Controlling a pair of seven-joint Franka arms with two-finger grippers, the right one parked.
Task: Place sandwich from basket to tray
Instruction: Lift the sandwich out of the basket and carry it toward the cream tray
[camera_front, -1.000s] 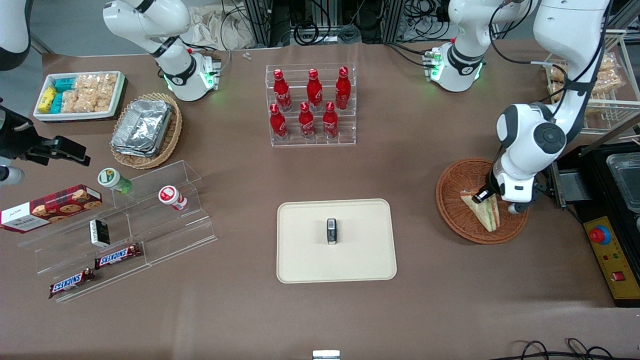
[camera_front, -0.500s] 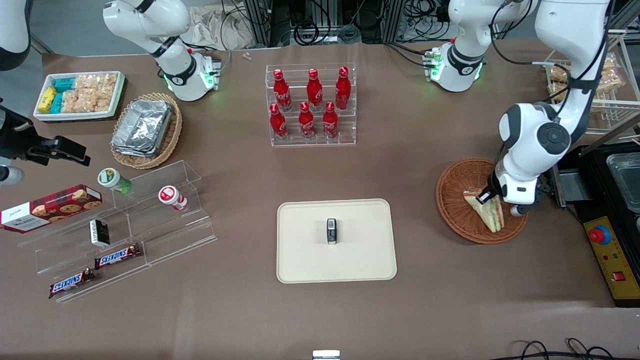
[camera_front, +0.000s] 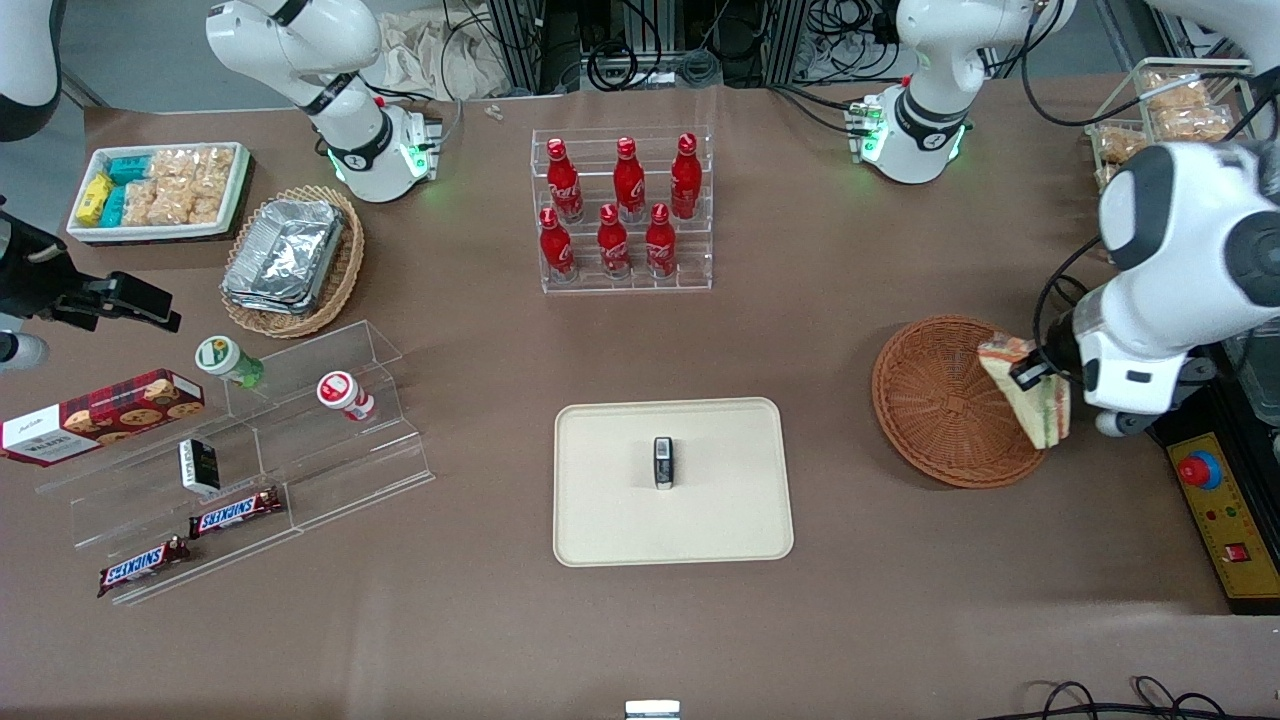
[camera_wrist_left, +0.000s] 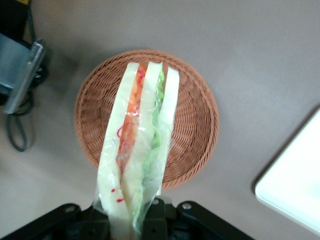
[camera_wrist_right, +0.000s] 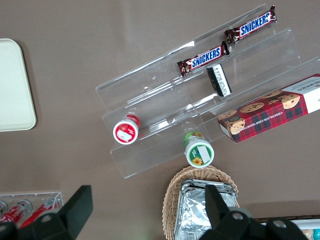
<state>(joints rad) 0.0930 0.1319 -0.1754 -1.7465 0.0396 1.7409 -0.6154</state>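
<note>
Brown matting covers the whole table, and cables hang against the wall at its farthest edge. Nearest the front camera, at about six o'clock of the table's middle, lies the tray (camera_front: 673, 482), cream and flat, with a small dark object (camera_front: 663, 462) standing on it. Toward three o'clock, at the working arm's end, sits the basket (camera_front: 950, 402), now empty. The sandwich (camera_front: 1030, 395) was lying in it a second ago; it has since risen clear and hangs above the basket's rim on the working arm's side, pinched at its narrow end by the gripper (camera_front: 1030, 376), whose jaws are pressed onto the wrap. I judge the pick done and the carry across to the tray the step left. Farther off, near twelve o'clock, red bottles (camera_front: 622, 207) stand in a clear rack.
</note>
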